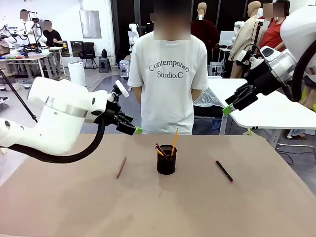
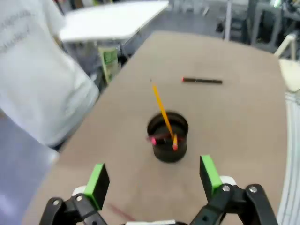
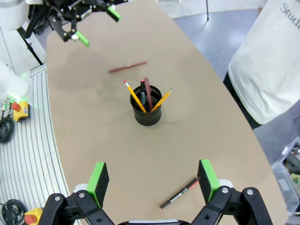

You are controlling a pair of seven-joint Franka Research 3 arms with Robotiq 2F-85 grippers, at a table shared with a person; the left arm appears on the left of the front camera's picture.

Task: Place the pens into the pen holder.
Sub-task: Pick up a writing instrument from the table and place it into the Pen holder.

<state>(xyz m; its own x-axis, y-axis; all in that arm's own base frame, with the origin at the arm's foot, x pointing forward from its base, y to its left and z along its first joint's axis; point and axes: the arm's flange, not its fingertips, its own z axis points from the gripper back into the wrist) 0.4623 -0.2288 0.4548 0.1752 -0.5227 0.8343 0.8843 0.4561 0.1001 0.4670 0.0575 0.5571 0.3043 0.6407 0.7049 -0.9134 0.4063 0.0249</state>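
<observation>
The reddish-brown pen (image 1: 121,167) is lying flat on the bench (image 1: 74,207) at about nine o'clock from the pen holder (image 1: 166,160). The black pen (image 1: 224,171) with the red tip is lying at about three o'clock. Both are lying apart from the holder. A yellow pen (image 1: 174,138) and a couple of reddish sticks are already leaning inside it.

The loose pens are looking light, stiff and smooth, so a nudge is likely going to make them roll or skid. Each is calling for a pinch across the barrel near its middle, with the pads at right angles to its length and low against the bench. The mesh holder is looking light too, and could be tipping over if bumped at the rim.

The left hand (image 2: 153,177) is hanging open and empty above the far bench edge, at about ten o'clock from the holder, its fingers pointing toward it. The right hand (image 3: 152,176) is likewise standing wide open and holding nothing. It is sitting high at about two o'clock, with the black pen showing between its fingers in its own wrist view.
</observation>
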